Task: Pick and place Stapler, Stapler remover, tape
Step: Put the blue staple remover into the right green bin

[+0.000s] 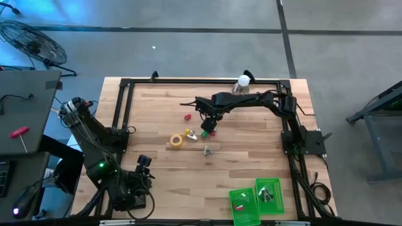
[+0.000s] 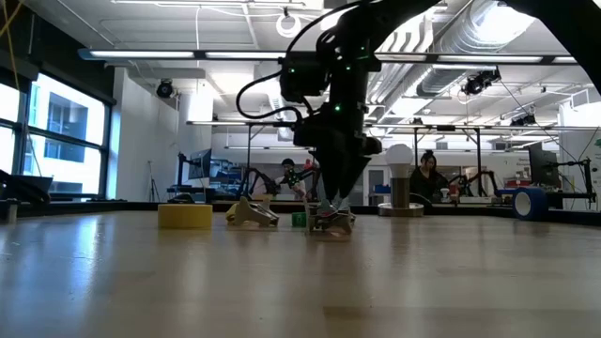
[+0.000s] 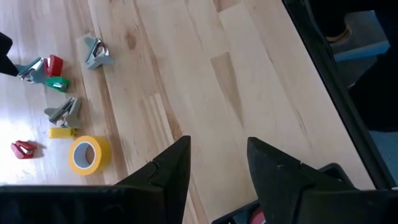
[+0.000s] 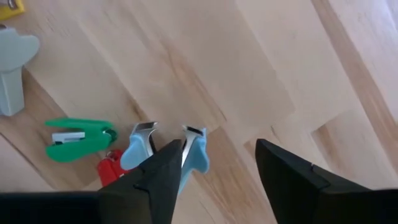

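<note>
My right gripper [image 1: 207, 127] is open and low over the cluster at the table's middle. In the right wrist view, the right gripper [image 4: 219, 144] has a blue staple remover [image 4: 140, 151] lying at the tip of one finger, with a green mini stapler [image 4: 78, 138] and a red piece [image 4: 112, 169] beside it. The yellow tape roll [image 1: 176, 140] lies flat left of the cluster. A pink or purple roll does not show. My left gripper [image 3: 217, 142] is open and waits near the table's near-left corner [image 1: 143, 164]. My right gripper comes down on the blue staple remover's metal-jawed end [image 4: 186, 134] from above. One finger [image 4: 163, 168] covers part of it. I cannot tell whether the finger touches it. The remover lies on the table.
A grey staple remover [image 1: 207, 149] lies alone, nearer than the cluster; another [image 1: 192, 137] and a small yellow stapler [image 1: 188, 132] lie by the tape roll. A red piece [image 1: 187, 117] lies farther back. Two green bins [image 1: 232, 218] [image 1: 278, 199] holding items sit at the near right. A bulb stands at the far edge [image 1: 243, 82].
</note>
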